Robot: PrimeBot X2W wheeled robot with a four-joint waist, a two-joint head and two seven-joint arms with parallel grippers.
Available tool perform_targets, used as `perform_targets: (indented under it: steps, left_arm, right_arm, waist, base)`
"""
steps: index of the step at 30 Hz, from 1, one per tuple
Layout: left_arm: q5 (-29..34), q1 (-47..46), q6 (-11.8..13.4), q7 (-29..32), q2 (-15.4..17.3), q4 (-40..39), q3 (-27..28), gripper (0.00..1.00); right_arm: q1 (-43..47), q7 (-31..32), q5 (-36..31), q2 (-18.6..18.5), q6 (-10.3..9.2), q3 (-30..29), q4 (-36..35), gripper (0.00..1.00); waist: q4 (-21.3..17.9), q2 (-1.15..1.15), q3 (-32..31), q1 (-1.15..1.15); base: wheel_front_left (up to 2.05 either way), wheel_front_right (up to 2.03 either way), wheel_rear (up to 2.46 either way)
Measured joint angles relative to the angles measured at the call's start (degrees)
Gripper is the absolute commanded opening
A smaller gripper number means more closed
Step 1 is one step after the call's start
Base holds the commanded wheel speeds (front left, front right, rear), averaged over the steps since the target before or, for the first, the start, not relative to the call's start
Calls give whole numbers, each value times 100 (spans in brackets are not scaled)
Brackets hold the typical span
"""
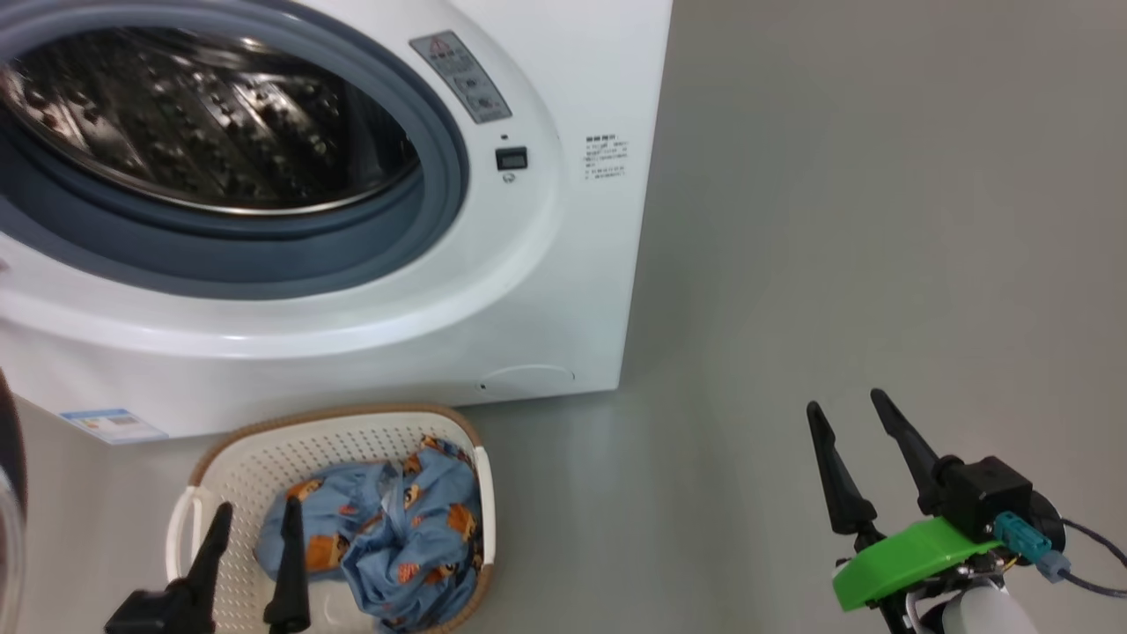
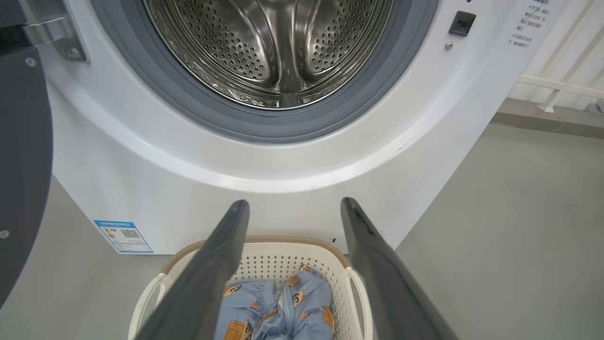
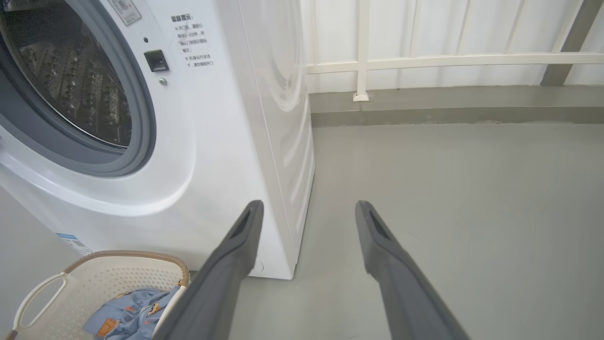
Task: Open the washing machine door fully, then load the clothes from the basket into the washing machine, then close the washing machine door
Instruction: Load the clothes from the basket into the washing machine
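The door [image 2: 23,165] stands open at the far left, a dark ring hinged to the washer [image 1: 528,291]. The basket [image 1: 264,449] sits on the floor [image 1: 836,220] against the washer's front, below the drum mouth, with one white handle to the left and one to the right. Its near end is cut off, so its long axis cannot be told.

The left gripper [image 1: 257,509] hangs over the basket's left half, fingers apart and empty, pointing at the washer. The clothes [image 1: 387,528] lie bunched in the basket's right half, just beside the inner finger; touch cannot be told. In the left wrist view they lie below and between the fingers.

A blue sticker [image 2: 123,235] with a QR code sits at the washer's lower left corner. Right of the drum are a grey warning label [image 1: 460,75] with a red triangle and a block of Chinese print [image 1: 607,157], too small to read.

The right gripper [image 1: 845,403] is over bare floor, well right of the washer, fingers apart and empty.
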Motion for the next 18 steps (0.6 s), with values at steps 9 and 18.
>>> perform_targets:
  steps: [9,18]
  left_arm:
    - [-504,-638,-40,3,322,627,-767,100]
    - [-1363,-1552,-40,3,938,1481,-1558,100]
  right_arm:
    - [-327,0,11,-1,0,32,-103,100]
    - [-646,0,94,-3,0,68,-274,100]
  waist:
    - [-144,0,703,0]
    - [-392,0,1538,0]
  base:
    - [0,0,0]
    - [0,0,0]
